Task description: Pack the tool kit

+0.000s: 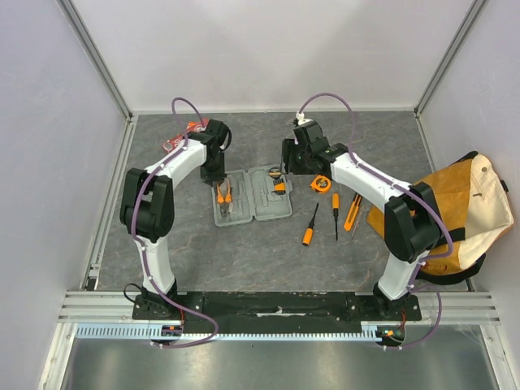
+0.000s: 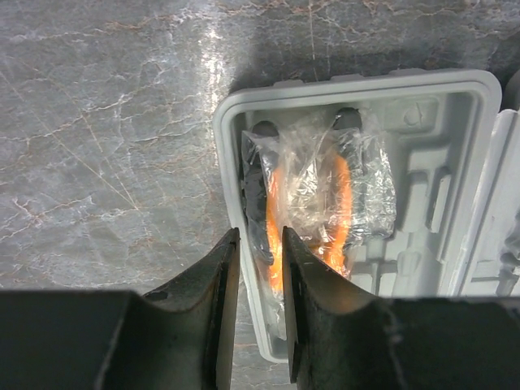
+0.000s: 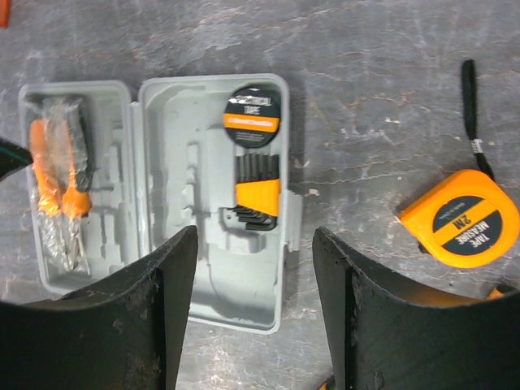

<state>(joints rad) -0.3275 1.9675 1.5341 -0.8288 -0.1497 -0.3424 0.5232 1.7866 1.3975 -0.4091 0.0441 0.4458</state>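
Left wrist: my left gripper (image 2: pixel 260 237), slightly parted and empty, over the wrapped pliers (image 2: pixel 341 195).
If I lift now, the wrap may snag and drag the pliers out of the case (image 2: pixel 475 85).

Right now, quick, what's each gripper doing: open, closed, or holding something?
Left gripper: jaws partly open over the wrapped pliers, holding nothing.
Right gripper: jaws wide open, empty, above the case.

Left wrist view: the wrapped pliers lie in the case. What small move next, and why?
Probably raise the left gripper straight up, clear of the case. Its fingers stand parted and seem to pinch nothing, while the plastic-wrapped pliers lie in the moulded tray, so lifting should not drag them out.
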